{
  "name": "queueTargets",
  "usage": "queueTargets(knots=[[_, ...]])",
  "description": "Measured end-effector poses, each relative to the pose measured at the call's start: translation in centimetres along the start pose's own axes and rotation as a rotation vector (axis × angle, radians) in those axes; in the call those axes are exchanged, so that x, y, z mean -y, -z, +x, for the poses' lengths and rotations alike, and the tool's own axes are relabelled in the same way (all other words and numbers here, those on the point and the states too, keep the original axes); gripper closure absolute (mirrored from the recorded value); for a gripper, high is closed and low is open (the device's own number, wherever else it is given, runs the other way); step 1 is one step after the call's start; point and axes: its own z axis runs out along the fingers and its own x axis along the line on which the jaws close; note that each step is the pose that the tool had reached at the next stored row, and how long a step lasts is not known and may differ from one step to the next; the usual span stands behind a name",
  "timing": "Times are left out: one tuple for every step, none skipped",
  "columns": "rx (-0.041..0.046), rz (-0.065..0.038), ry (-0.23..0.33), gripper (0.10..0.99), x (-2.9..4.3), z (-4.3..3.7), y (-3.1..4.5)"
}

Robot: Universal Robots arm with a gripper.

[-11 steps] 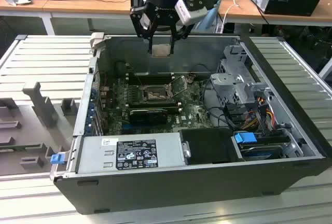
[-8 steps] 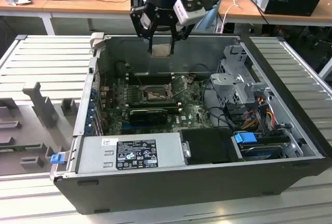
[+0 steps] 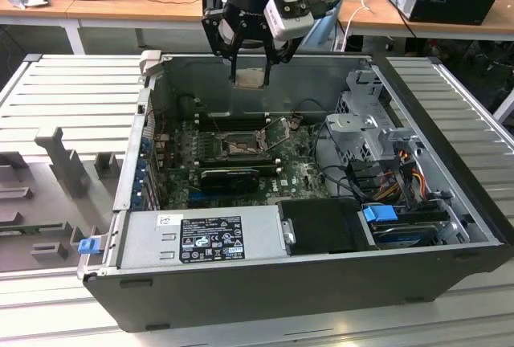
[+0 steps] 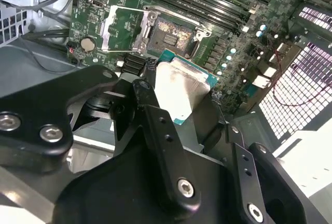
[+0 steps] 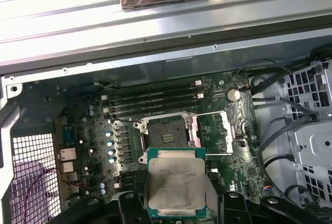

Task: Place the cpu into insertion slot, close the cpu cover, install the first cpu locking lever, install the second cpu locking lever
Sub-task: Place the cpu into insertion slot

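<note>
Silvery-grey on top with a green rim, the square cpu [image 5: 175, 185] lies pinched between the fingers [image 4: 155, 125].

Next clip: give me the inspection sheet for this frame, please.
Surface: slatted metal table carrying an open computer case.
Job's things: cpu gripped, clear of the empty insertion slot; cpu cover flipped open.
Clutter: grey fixture blocks on the exterior view's left.
Grippers: gripper holding the cpu.
Cables: coloured wires inside the case.
Surroundings: wooden benches behind.
</note>
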Motion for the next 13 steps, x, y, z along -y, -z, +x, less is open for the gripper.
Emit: queueTargets(knots=[[-0.0005, 0.0, 0.0, 0.557, 0.0, 0.0, -0.05], [-0.001, 0.0, -0.001, 0.557, 0.01, 0.0, -0.08], [-0.0008, 0.0, -0.003, 0.557, 0.01, 0.0, -0.08], [-0.0002, 0.0, -0.009, 0.557, 0.01, -0.01, -0.09], [0.0006, 0.0, -0.017, 0.557, 0.0, 0.0, -0.09], [0.001, 0.0, -0.022, 0.557, 0.0, 0.0, -0.09], [0.0017, 0.0, -0.029, 0.557, 0.0, 0.0, -0.1], [0.0023, 0.0, -0.037, 0.557, 0.0, 0.0, -0.09], [0.003, -0.001, -0.045, 0.557, 0.01, 0.0, -0.09], [0.0039, -0.001, -0.054, 0.557, 0.01, 0.0, -0.1], [0.0047, -0.001, -0.063, 0.557, 0.01, 0.0, -0.1], [0.0052, -0.001, -0.07, 0.557, 0.01, 0.0, -0.1], [0.0065, -0.001, -0.083, 0.557, 0.01, 0.0, -0.11]])
